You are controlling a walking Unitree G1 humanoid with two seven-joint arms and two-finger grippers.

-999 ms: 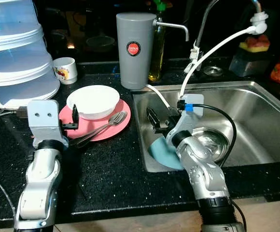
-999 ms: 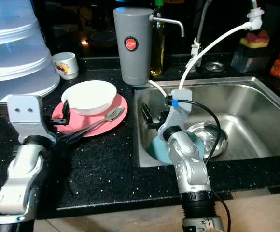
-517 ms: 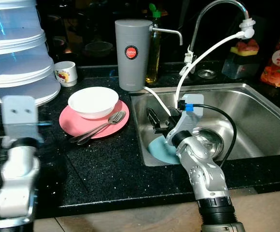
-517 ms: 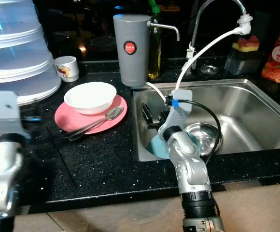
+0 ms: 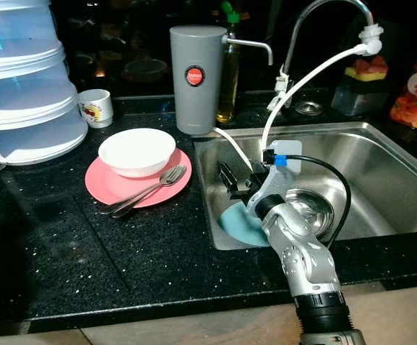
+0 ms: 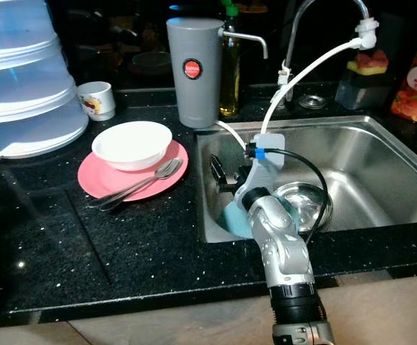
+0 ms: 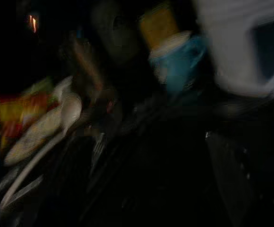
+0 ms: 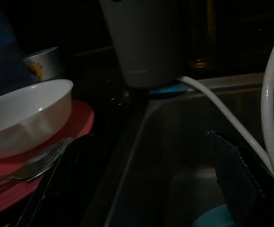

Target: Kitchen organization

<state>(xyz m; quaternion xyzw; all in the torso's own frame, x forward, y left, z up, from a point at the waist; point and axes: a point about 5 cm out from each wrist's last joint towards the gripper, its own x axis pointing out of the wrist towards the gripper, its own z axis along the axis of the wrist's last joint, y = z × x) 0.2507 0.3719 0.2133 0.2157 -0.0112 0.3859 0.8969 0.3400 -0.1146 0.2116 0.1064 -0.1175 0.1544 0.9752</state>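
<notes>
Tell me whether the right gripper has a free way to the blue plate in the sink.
Probably yes. The right gripper hangs open above the sink, with the blue plate below it. Nothing lies between them; the white hose runs close beside the fingers and might brush them.

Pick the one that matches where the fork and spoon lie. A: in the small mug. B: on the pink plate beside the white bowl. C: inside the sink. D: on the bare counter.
B: the fork and spoon rest on the pink plate, next to the white bowl.
</notes>
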